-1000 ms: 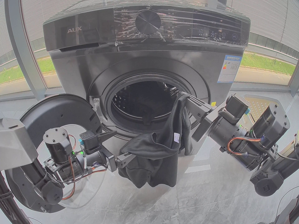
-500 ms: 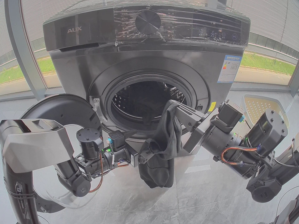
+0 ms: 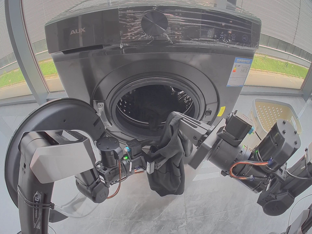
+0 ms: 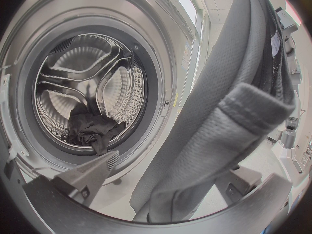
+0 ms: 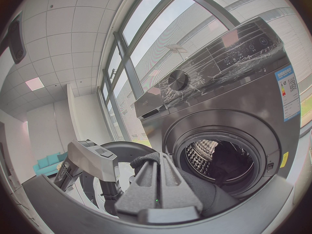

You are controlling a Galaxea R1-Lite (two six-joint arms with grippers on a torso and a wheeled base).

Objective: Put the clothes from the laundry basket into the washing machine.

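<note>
A black garment (image 3: 169, 166) hangs in front of the washing machine (image 3: 152, 59), below its open drum (image 3: 152, 109). My right gripper (image 3: 177, 118) is shut on the garment's top edge, just outside the drum's lower right rim; in the right wrist view its fingers (image 5: 172, 186) press together with cloth (image 5: 143, 160) at the tips. My left gripper (image 3: 155, 162) is open beside the hanging cloth; in the left wrist view the garment (image 4: 221, 114) drapes between its spread fingers (image 4: 97, 171). Another dark garment (image 4: 92, 131) lies inside the drum.
The round door (image 3: 55, 121) stands swung open at the left, behind my left arm. A cream perforated laundry basket (image 3: 276, 112) sits on the floor at the right, behind my right arm. Pale tiled floor (image 3: 182, 208) lies in front of the machine.
My left arm has swung right toward the right gripper, so the spread garment now hangs bunched. The right gripper has come slightly back and left, away from the drum opening.
</note>
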